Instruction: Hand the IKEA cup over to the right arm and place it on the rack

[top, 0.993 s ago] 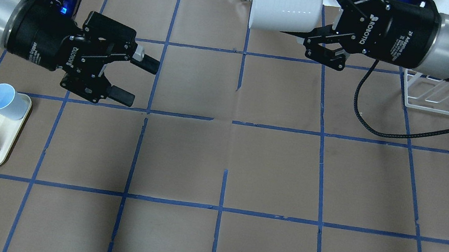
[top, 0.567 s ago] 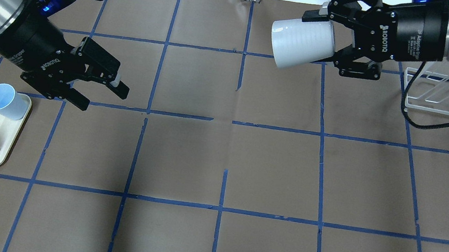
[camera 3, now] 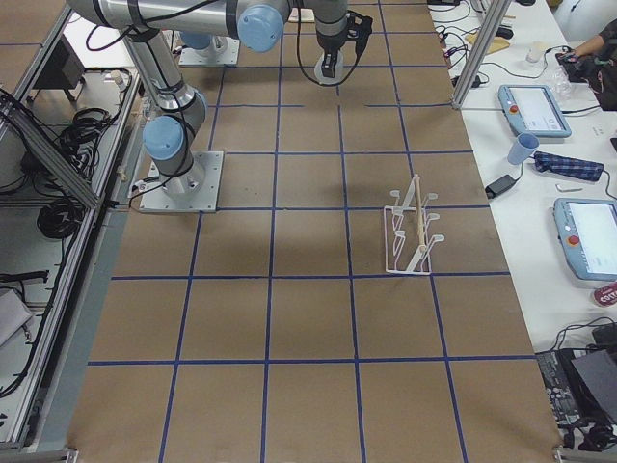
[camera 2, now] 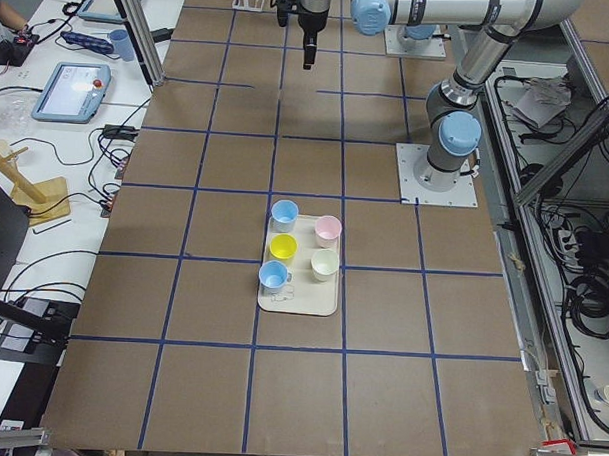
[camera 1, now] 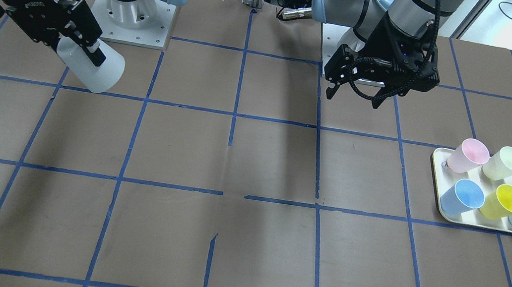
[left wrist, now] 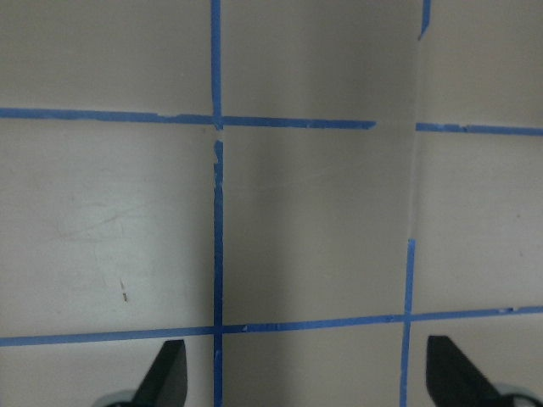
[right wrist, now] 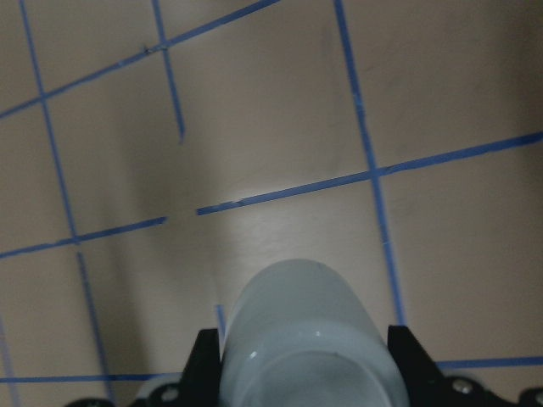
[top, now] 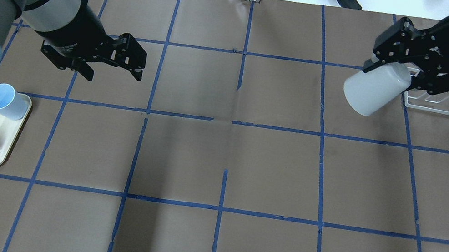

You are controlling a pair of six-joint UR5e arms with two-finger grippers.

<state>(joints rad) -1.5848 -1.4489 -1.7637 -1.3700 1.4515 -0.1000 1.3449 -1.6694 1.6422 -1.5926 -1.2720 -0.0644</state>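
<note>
I've got the IKEA cup [top: 373, 93] up off the surface, tilted with its free end pointing down. The right gripper's [top: 393, 72] jaws are pinching its other end, and it's clear of the rack [top: 448, 113]. Since a moment ago it has swung over toward the rack and dipped. The left gripper [top: 113, 71], jaws spread and empty, has turned downward, apart from the tray [top: 3, 147].

Lower left of the overhead view, a tray [top: 18, 132] is sitting, cups [top: 2, 100] standing on it, rack [top: 445, 107] standing upper right, IKEA cup [top: 373, 93] hanging just left of it.
</note>
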